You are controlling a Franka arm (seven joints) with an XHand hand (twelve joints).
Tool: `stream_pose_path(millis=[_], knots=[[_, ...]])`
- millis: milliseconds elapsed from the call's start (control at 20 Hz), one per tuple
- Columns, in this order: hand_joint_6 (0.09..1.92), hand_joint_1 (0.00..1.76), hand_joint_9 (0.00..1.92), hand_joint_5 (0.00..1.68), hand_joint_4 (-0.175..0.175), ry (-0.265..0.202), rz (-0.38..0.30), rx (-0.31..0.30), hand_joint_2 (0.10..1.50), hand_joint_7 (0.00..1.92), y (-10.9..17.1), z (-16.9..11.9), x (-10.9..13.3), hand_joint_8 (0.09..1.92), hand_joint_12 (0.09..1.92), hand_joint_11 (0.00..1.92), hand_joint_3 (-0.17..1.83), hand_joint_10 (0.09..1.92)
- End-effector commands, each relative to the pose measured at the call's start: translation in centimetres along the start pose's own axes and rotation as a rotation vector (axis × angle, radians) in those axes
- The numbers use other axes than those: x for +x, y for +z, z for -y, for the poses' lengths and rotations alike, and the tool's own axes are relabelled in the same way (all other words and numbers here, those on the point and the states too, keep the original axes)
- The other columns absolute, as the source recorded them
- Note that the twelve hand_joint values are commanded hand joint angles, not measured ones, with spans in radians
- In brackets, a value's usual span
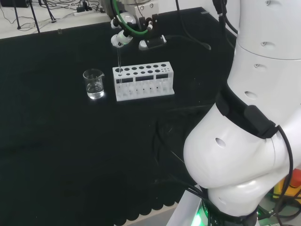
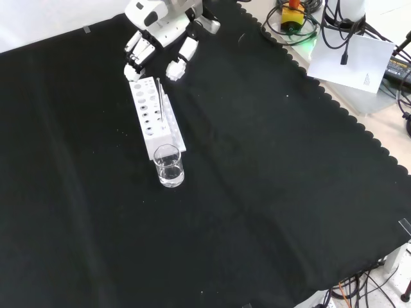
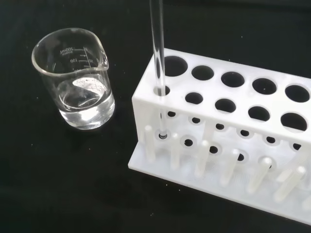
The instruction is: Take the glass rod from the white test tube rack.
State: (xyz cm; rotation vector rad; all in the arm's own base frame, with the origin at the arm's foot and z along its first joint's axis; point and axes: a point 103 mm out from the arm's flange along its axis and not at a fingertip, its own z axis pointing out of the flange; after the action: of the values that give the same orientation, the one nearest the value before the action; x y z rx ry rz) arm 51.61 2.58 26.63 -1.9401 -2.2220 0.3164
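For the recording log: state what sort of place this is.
Probably a robotics lab set up as a chemistry bench: a white test tube rack with a glass rod standing in it, a beaker of clear liquid beside it, and black cloth over the bench.

The glass rod (image 3: pixel 158 58) I'm after is a thin, clear, straight stick standing nearly upright in the white test tube rack (image 3: pixel 228 141). It passes through a corner hole in the top plate, at the end nearest the beaker, and its lower tip rests at the base plate. The rack is a long white block with two rows of round holes on top and a row of pegs along its base, lying flat on the cloth.
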Motion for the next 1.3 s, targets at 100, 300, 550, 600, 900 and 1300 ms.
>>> stream_pose_path(millis=[100,300,550,600,900,1300], knots=[[0.09,0.5,0.65,0.21,-0.175,-0.009,0.025,-0.001,1.3,0.29,0.8,-0.7,0.4,0.96,1.34,0.39,-0.17,0.88],[0.09,0.54,0.86,0.29,-0.175,-0.008,0.038,-0.01,1.3,0.53,1.0,-1.2,0.3,0.95,1.29,0.59,-0.17,0.88],[0.09,0.62,1.06,0.38,-0.175,-0.013,0.048,-0.012,1.3,0.77,1.1,-1.5,0.5,0.95,1.24,0.83,-0.17,0.9],[0.11,0.64,1.09,0.4,-0.175,-0.015,0.05,-0.013,1.3,0.8,1.1,-1.5,0.6,0.95,1.23,0.87,-0.17,0.9],[0.6,0.8,1.25,0.42,-0.175,-0.027,0.043,-0.033,1.28,0.89,1.1,-1.5,0.7,0.96,1.19,1.01,-0.17,0.9],[0.86,0.91,1.35,0.49,-0.175,-0.037,0.038,-0.031,1.29,1.0,1.1,-1.9,0.8,1.01,1.1,1.14,-0.17,0.93]])
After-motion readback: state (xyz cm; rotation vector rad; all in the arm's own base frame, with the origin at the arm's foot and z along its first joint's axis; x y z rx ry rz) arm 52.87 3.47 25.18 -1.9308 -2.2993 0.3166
